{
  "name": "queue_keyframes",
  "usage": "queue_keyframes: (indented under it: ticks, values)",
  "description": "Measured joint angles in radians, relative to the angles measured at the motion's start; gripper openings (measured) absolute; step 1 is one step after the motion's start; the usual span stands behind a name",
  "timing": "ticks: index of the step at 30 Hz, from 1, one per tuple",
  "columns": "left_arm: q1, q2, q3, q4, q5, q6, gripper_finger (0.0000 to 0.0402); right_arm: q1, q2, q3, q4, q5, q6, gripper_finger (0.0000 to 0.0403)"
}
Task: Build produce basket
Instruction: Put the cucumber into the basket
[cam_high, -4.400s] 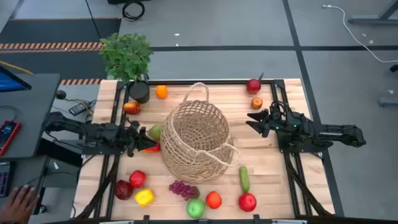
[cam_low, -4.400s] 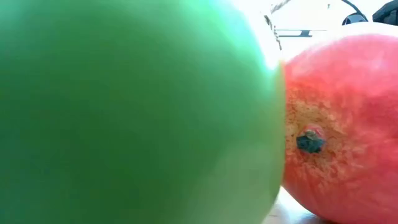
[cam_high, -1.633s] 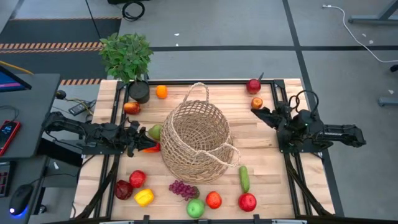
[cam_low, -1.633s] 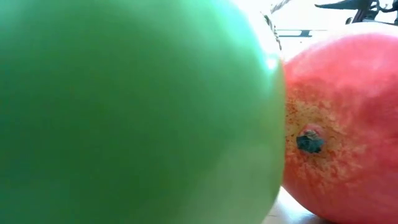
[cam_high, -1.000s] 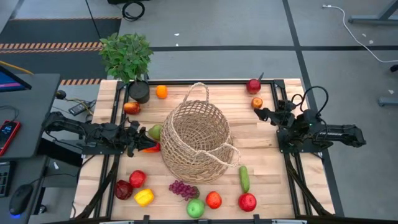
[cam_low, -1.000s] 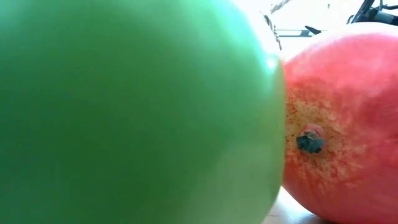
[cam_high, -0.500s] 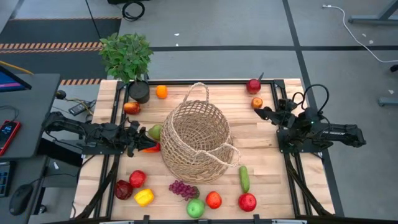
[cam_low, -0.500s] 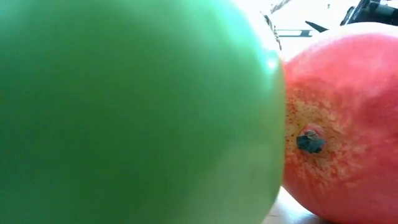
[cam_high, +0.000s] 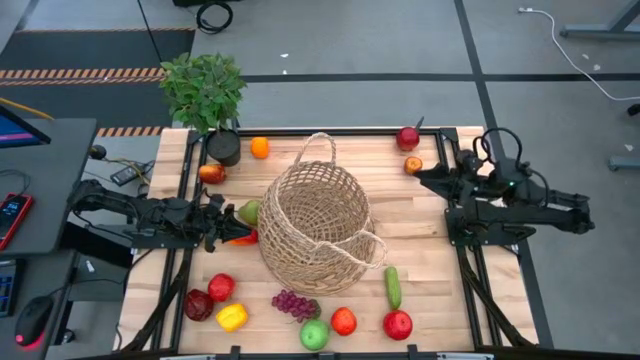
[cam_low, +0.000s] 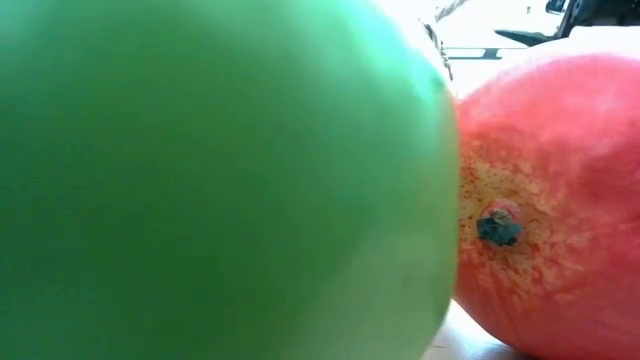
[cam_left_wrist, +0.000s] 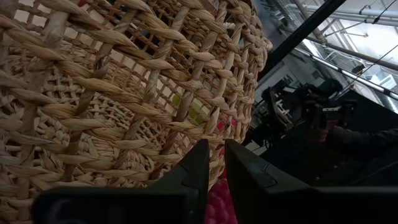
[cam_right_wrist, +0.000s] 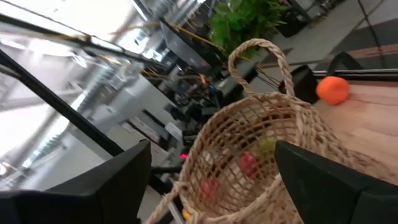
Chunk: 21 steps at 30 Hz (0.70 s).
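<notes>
Low view is blocked for me: just a green apple (cam_low: 220, 180) touching a red-orange fruit (cam_low: 545, 200) up against the lens. High view gives the layout: basket (cam_high: 318, 225) lying tipped mid-table, left gripper (cam_high: 222, 224) at its left side, fingers pinched nearly together, nothing clearly held. Right gripper (cam_high: 420, 180) sits near the table's right edge, fingers spread wide, empty, beside a small orange fruit (cam_high: 413, 166). Left wrist view adds wicker close up. Count around the basket from above: eight pieces along the near edge, two at the far left, two at the far right, two by the left gripper. One potted plant (cam_high: 205, 95).
</notes>
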Motion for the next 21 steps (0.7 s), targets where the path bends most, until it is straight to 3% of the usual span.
queue_keyframes:
  ticks: [9, 21]
  values:
    - [0.0, 0.0, 0.0, 0.0, 0.0, 0.0, 0.0063, 0.0, 0.159, 0.123, -0.1, 0.0, -0.129, 0.0345]
    - [0.0, 0.0, 0.0, 0.0, 0.0, 0.0, 0.0062, 0.055, 0.349, 0.24, -0.101, -0.052, -0.134, 0.0345]
